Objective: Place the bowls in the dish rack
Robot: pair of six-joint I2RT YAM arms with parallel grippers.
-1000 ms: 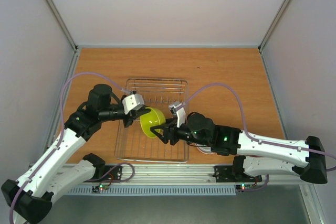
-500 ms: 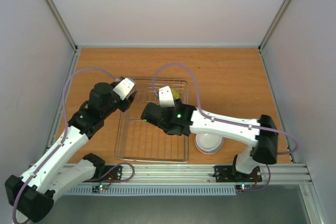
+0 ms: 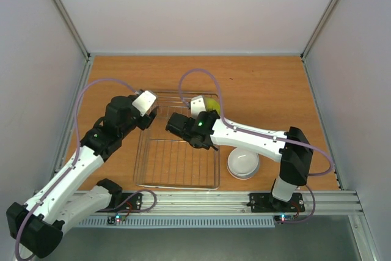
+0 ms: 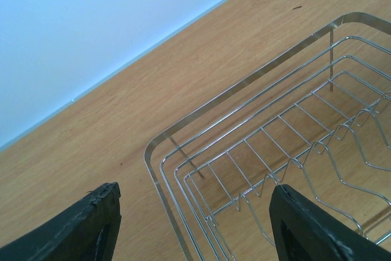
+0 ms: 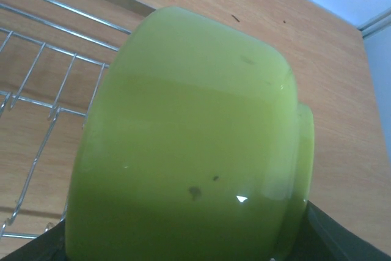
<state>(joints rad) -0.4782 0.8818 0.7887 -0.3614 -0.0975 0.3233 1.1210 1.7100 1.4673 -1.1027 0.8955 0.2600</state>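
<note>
Right gripper [image 5: 189, 242] is clamped on the yellow-green bowl [image 5: 189, 145], tipped sideways over the dish rack [image 3: 177, 162] corner facing the bench's far right corner. Left gripper [image 4: 195, 218] hangs wide open at the dish rack's far-left corner. White bowl [image 3: 243, 164] sits by the near edge, just beside the dish rack.

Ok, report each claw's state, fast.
Left claw: open, empty, above the dish rack corner.
Right claw: closed on the yellow-green bowl.

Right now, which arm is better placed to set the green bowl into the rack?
The right. The right gripper holds the yellow-green bowl at the far right corner of the dish rack. The left gripper is open and empty by the far left corner.
</note>
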